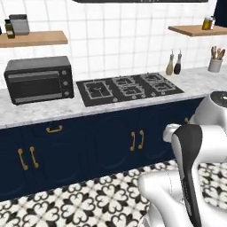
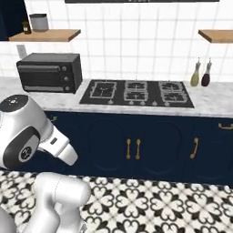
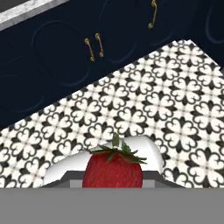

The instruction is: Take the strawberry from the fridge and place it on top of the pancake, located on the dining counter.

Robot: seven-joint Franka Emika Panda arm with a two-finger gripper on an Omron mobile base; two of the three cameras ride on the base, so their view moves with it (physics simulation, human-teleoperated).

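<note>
Over the patterned floor (image 3: 175, 100), the gripper (image 3: 113, 177) pinches the strawberry (image 3: 113, 170), so the carrying step is on; next I think it must find the pancake.

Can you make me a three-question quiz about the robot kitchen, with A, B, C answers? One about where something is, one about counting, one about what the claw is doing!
1. Where is the black toaster oven?
A. On the floor
B. On the marble counter, left of the stove
C. On a wooden shelf

2. How many bottles stand right of the stove?
A. Two
B. Four
C. None

3. What is the claw doing?
A. Hanging wide open
B. Pulling a cabinet handle
C. Shut on the strawberry

Answers:
1 B: the oven sits on the countertop beside the burners.
2 A: two slim bottles stand side by side.
3 C: the hand view shows the red berry sitting at the claw, above the patterned floor.
</note>
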